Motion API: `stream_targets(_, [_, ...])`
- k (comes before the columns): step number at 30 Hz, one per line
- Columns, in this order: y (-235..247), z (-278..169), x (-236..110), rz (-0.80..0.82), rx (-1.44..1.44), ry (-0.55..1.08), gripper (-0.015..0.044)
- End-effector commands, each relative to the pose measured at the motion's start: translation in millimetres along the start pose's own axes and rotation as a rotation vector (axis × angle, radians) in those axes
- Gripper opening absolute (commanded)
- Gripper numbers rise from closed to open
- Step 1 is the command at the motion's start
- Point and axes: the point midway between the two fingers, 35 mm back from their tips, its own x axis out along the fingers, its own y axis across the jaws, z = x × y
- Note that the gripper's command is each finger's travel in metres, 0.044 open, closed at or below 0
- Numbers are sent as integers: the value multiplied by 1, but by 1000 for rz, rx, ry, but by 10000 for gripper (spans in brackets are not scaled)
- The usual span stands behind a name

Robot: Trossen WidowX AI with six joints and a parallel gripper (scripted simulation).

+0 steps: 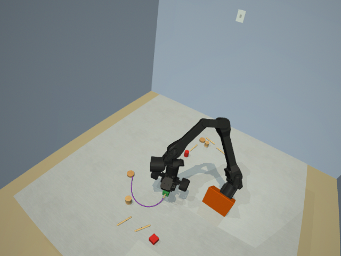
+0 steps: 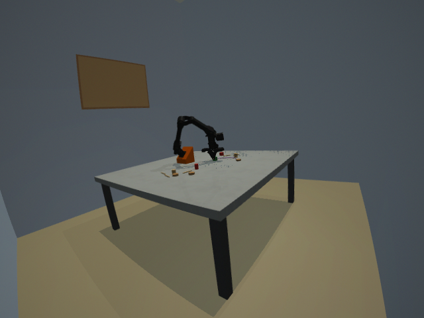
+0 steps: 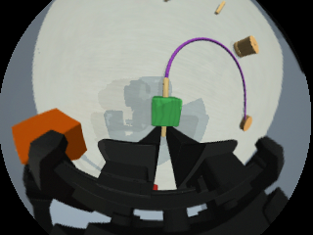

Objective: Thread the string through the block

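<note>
The green block (image 1: pixel 165 193) (image 2: pixel 215 158) (image 3: pixel 166 112) stands on the table. The stick (image 1: pixel 164 196) (image 3: pixel 165 87) runs through its hole, with one end out on the string side and a short tip out on the gripper's side. The purple string (image 1: pixel 148 206) (image 3: pixel 202 38) curves from the stick to the round wooden button (image 1: pixel 130 173) (image 2: pixel 238 159) (image 3: pixel 246 122) and lies outside the block. My gripper (image 2: pixel 214 158) (image 3: pixel 162 127) points down close beside the block, shut on the stick's short tip. The hand hides the fingertips in the top view.
A wooden cylinder (image 1: pixel 128 200) (image 3: pixel 245 46) stands near the string. Two loose sticks (image 1: pixel 124 221) (image 1: pixel 142 228) and a red cube (image 1: pixel 153 239) lie farther out. Behind the arm are a red cylinder (image 1: pixel 186 153) (image 2: pixel 196 166) and more wooden pieces. An orange wedge (image 1: pixel 218 201) is at the arm's base.
</note>
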Motion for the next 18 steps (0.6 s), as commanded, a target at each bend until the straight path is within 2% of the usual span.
stream_targets(1, [0, 0, 0, 0, 0, 0, 0])
stream_targets(18, [-4, -2, 2, -13, -41, -83, 0])
